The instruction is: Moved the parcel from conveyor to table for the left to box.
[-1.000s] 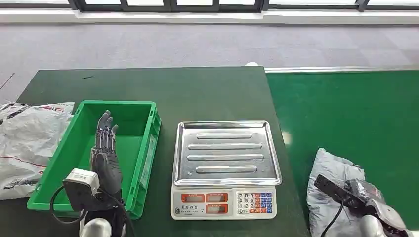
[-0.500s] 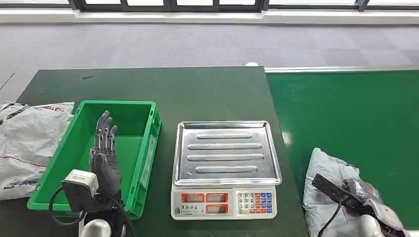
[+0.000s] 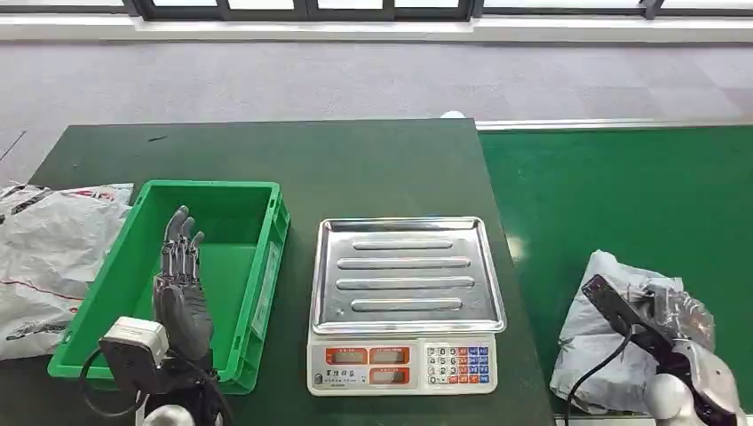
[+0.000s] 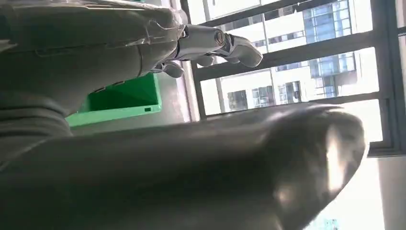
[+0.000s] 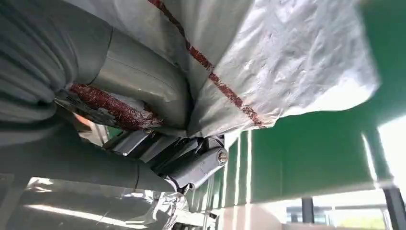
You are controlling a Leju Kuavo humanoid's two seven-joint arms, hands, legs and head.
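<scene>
While the grey parcel is being lifted, crumpled, off the green conveyor, just to the right of the dark table, the right hand grips it from the near side; in the right wrist view the fingers are wrapped into the plastic of the bag, which carries a red stripe; a fold of the wrapping bunches up around the hand. The left hand is held upright over the green crate, holding nothing, its fingers straight and slightly apart, pointing away from the robot; the left wrist view shows those fingertips against bright windows. Between the crate and the conveyor stands a weighing scale with a bare steel tray and a keypad along its front edge; on the far left of the table, beside the crate, lie more grey mail bags with red markings.
</scene>
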